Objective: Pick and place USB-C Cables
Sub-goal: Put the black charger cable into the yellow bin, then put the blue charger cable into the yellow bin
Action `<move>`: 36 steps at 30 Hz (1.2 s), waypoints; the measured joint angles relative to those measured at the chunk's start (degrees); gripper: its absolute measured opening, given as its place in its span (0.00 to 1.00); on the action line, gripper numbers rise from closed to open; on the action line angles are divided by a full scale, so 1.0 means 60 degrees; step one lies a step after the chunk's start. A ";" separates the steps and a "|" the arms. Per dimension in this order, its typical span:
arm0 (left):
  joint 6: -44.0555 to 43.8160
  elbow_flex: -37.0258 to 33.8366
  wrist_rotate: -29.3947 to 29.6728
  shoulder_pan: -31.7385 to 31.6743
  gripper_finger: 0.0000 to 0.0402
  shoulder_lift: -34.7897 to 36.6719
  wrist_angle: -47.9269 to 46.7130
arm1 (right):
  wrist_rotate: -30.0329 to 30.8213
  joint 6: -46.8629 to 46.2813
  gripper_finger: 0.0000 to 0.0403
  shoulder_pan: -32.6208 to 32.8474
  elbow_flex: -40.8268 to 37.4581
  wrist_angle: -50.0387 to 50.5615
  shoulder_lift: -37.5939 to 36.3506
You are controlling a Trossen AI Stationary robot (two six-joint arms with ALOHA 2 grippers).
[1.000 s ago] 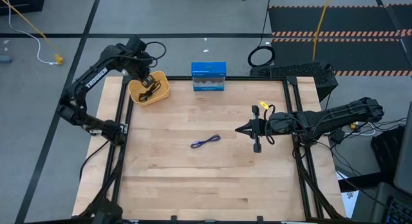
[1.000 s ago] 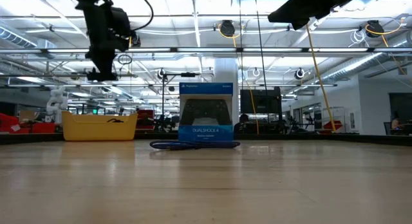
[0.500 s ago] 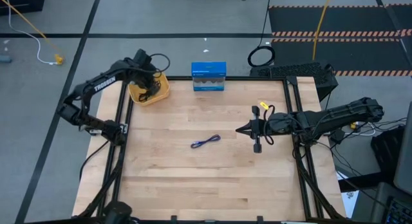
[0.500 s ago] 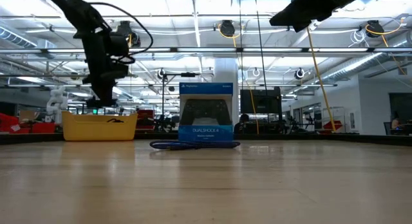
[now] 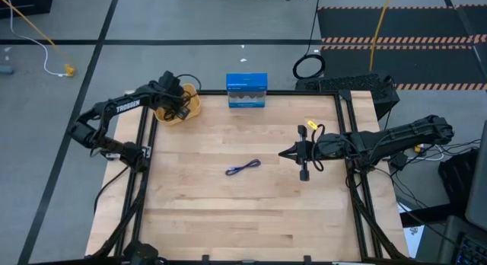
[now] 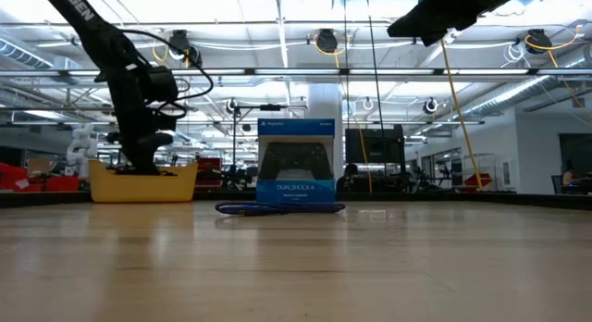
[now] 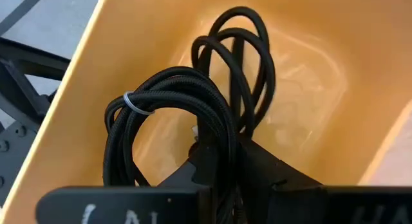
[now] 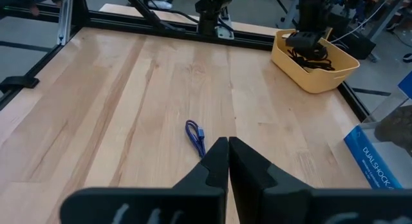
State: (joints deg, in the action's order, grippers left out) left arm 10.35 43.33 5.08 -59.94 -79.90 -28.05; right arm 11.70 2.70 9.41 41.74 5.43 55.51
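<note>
My left gripper (image 5: 176,105) is down inside the yellow bin (image 5: 192,111), part open at a black braided USB-C cable (image 7: 174,114) bound with a white tie. More loops of the same cable (image 7: 241,63) show just beyond. The purple-blue cable (image 5: 243,167) lies flat on the table's middle and also shows in the right wrist view as the purple-blue cable (image 8: 196,137). My right gripper (image 5: 281,153) hangs shut above the table, to the right of that cable, touching nothing. My left gripper has its two fingers part open about the braided black cable, on the strands of the loop's side (image 7: 222,137) away from the white tie. The fingers come from above, pointing down into the bin. The bundle rests against the bin's floor and wall.
A blue DualShock box (image 5: 246,90) stands at the far edge, right of the bin. A large black ring-shaped coil (image 5: 308,67) lies on the floor beyond the table. Bare wood spreads around the purple-blue cable.
My left gripper has gone down from above the yellow bin into it, shifting slightly toward the table's near edge. The right arm has kept still, and the purple-blue cable has not moved.
</note>
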 joint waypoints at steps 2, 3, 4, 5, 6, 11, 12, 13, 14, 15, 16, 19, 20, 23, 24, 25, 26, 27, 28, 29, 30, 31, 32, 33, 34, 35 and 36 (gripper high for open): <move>-0.0042 -0.0042 0.0036 0.0017 0.10 0.0000 0.0235 | 0.0000 0.0007 0.02 0.0003 0.0000 0.0000 0.0000; -0.0067 -0.0040 0.0060 0.0018 0.11 0.0000 0.0278 | 0.0000 0.0007 0.02 0.0002 0.0000 0.0000 0.0000; -0.0082 -0.0040 0.0083 0.0015 0.11 0.0000 0.0263 | 0.0001 0.0007 0.02 0.0003 0.0000 0.0001 0.0000; -0.0104 -0.0040 0.0096 0.0018 0.11 0.0000 0.0262 | 0.0000 0.0007 0.02 0.0002 0.0000 0.0000 0.0000; -0.0120 -0.0040 0.0099 0.0018 0.11 0.0004 0.0283 | 0.0000 0.0007 0.02 0.0003 0.0000 0.0000 0.0000; -0.0247 -0.0032 0.0103 0.0030 0.18 0.0002 0.0297 | 0.0000 0.0011 0.02 0.0003 0.0000 0.0000 0.0000; -0.0255 -0.0003 0.0104 0.0043 0.21 0.0000 0.0267 | 0.0000 0.0011 0.02 0.0002 0.0000 0.0000 0.0000; -0.0259 0.0026 0.0133 0.0058 0.23 0.0004 0.0257 | 0.0000 0.0015 0.02 0.0000 0.0000 0.0000 0.0000; -0.0309 0.0065 0.0175 0.0062 0.27 0.0000 0.0225 | 0.0000 0.0011 0.02 0.0003 0.0000 0.0000 0.0002; -0.0363 0.0115 0.0182 0.0076 0.29 0.0001 0.0170 | 0.0004 -0.0006 0.02 0.0003 0.0000 0.0000 0.0000; -0.0434 0.0196 0.0179 0.0081 0.32 0.0004 0.0051 | 0.0001 -0.0007 0.02 0.0000 0.0000 0.0000 0.0003; -0.0598 0.0625 0.0189 0.0225 0.38 0.0068 -0.0661 | 0.0004 -0.0011 0.02 0.0003 0.0000 0.0000 0.0000; -0.0669 0.0833 0.0197 0.0332 0.39 0.0119 -0.1085 | 0.0004 -0.0011 0.02 0.0002 0.0000 0.0000 0.0002; -0.0835 0.1480 0.0194 0.0707 0.40 0.0330 -0.2160 | 0.0004 -0.0011 0.02 0.0003 0.0000 0.0000 0.0000; -0.0924 0.1668 0.0205 0.0848 0.40 0.0442 -0.2441 | 0.0011 -0.0019 0.02 0.0003 0.0000 0.0000 0.0000; -0.1047 0.1834 0.0218 0.1005 0.40 0.0564 -0.2647 | 0.0011 -0.0059 0.02 0.0003 0.0000 0.0000 0.0000; -0.1140 0.1947 0.0246 0.1169 0.40 0.0711 -0.2749 | 0.0015 -0.0082 0.02 0.0000 0.0000 -0.0003 0.0000; -0.1196 0.2016 0.0254 0.1359 0.40 0.0886 -0.2810 | 0.0015 -0.0087 0.02 0.0003 0.0000 0.0000 0.0000; -0.1220 0.2053 0.0255 0.1570 0.40 0.1089 -0.2855 | 0.0015 -0.0089 0.02 0.0001 0.0000 -0.0004 0.0001; -0.1215 0.2062 0.0247 0.1794 0.40 0.1299 -0.2863 | 0.0018 -0.0133 0.02 0.0003 0.0000 -0.0014 0.0000; -0.1179 0.2062 0.0229 0.2033 0.40 0.1529 -0.2876 | 0.0018 -0.0224 0.02 0.0003 0.0000 -0.0037 0.0000; -0.1163 0.2053 0.0203 0.2282 0.40 0.1777 -0.2928 | 0.0018 -0.0323 0.02 0.0003 0.0000 -0.0075 0.0000; -0.1174 0.2021 0.0172 0.2545 0.39 0.2068 -0.3038 | 0.0022 -0.0417 0.02 0.0003 0.0000 -0.0084 0.0000; -0.1250 0.1978 0.0171 0.2804 0.38 0.2370 -0.3174 | 0.0022 -0.0507 0.02 0.0000 0.0000 -0.0081 0.0000; -0.1402 0.1912 0.0168 0.3069 0.37 0.2686 -0.3255 | 0.0022 -0.0587 0.02 0.0001 0.0000 -0.0080 0.0000; -0.1578 0.1841 0.0164 0.3358 0.35 0.3018 -0.3301 | 0.0024 -0.0638 0.02 0.0002 0.0000 -0.0078 0.0000; -0.1772 0.1759 0.0166 0.3673 0.33 0.3355 -0.3305 | 0.0025 -0.0696 0.02 0.0002 0.0000 -0.0076 0.0000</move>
State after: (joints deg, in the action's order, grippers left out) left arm -0.29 53.89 6.08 -37.91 -59.77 -47.88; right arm 11.86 -1.48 9.42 41.74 4.97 55.51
